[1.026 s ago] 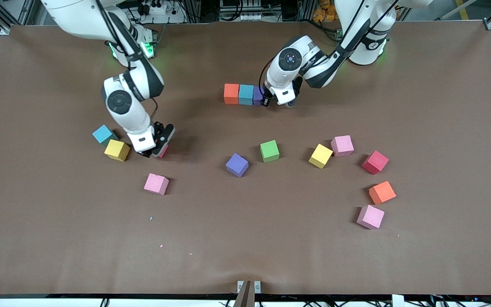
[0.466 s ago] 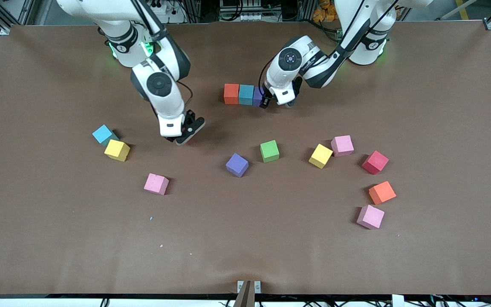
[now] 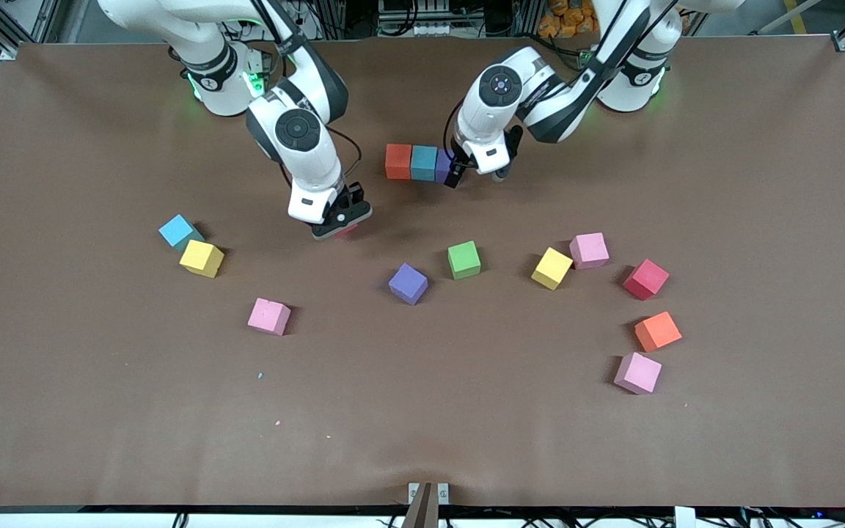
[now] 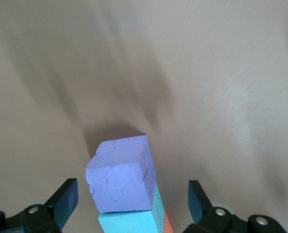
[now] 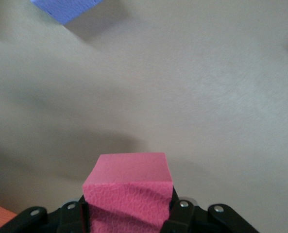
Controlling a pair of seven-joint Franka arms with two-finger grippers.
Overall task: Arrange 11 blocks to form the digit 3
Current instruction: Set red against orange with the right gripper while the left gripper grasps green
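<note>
Red block (image 5: pixel 129 187) mostly hidden in right tool (image 3: pixel 342 220) grip.

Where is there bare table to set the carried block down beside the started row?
Bare table lies nearer the camera than the orange block, blue block and purple block of the row, up to the green block. The right tool, shut on the red block, hangs over its edge. The row's purple end is crowded: the open left tool straddles it.

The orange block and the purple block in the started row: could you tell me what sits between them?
A light blue block sits between the orange block and the purple block, shown in the front view.
</note>
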